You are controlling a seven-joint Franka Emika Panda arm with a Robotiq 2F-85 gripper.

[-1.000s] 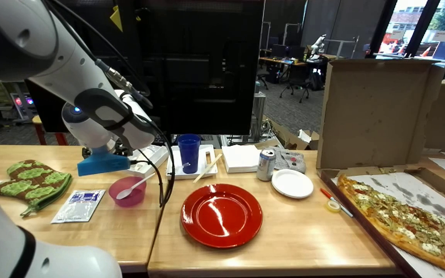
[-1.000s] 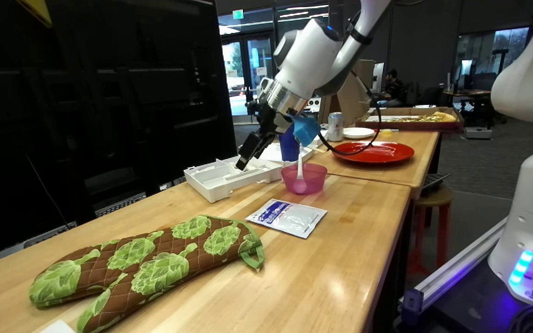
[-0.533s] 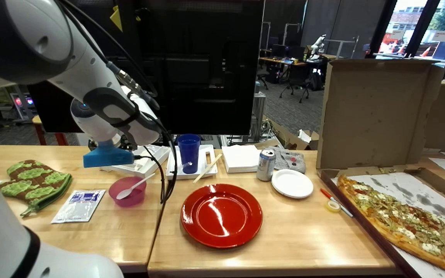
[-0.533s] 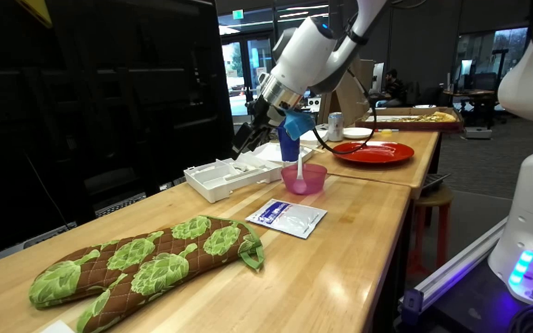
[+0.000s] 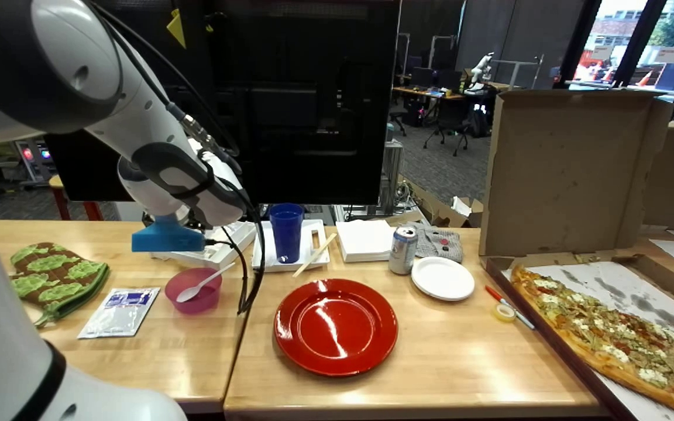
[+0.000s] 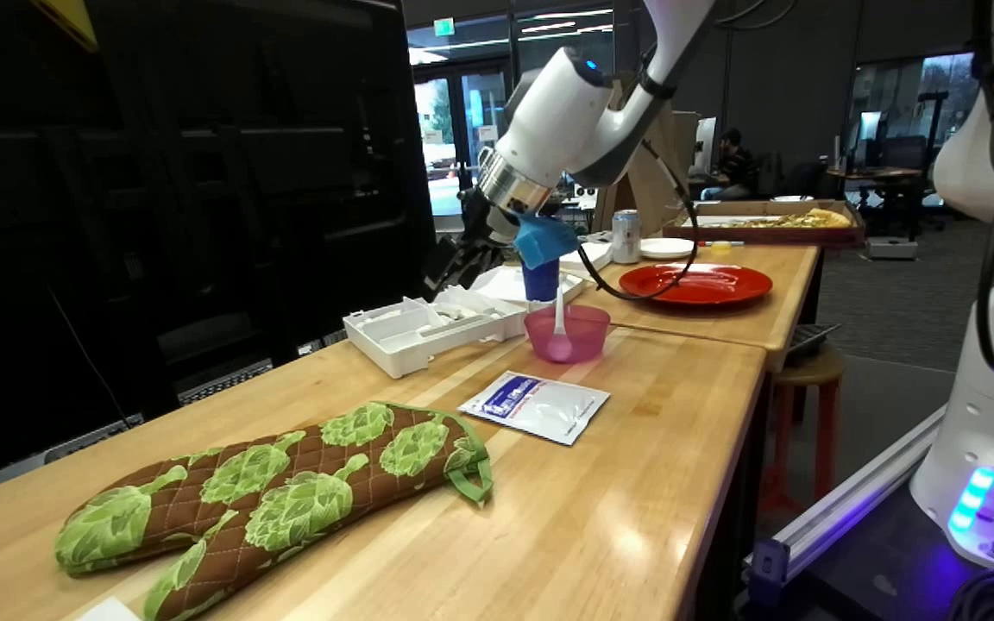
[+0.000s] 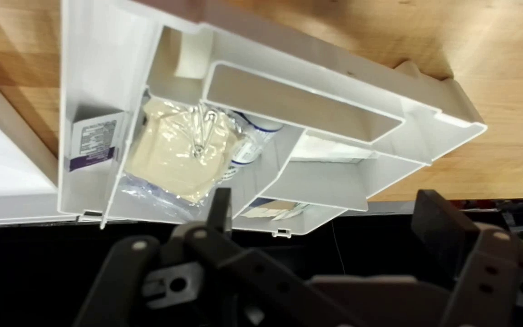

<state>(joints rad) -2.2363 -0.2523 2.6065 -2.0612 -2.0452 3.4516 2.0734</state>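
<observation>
The black gripper hung tilted near the back edge of the wooden table, its jaws spread wide — just above the far side of a white divided case. In one compartment of the case I could see a plastic-wrapped cream bundle, and in the end one a white-and-purple packet. Beside the case stood a pink bowl, a white spoon leaning in it — and on the neighbouring white tray, a blue cup. A silver packet lay flat near the bowl, a patterned oven mitt well apart from the gripper.
</observation>
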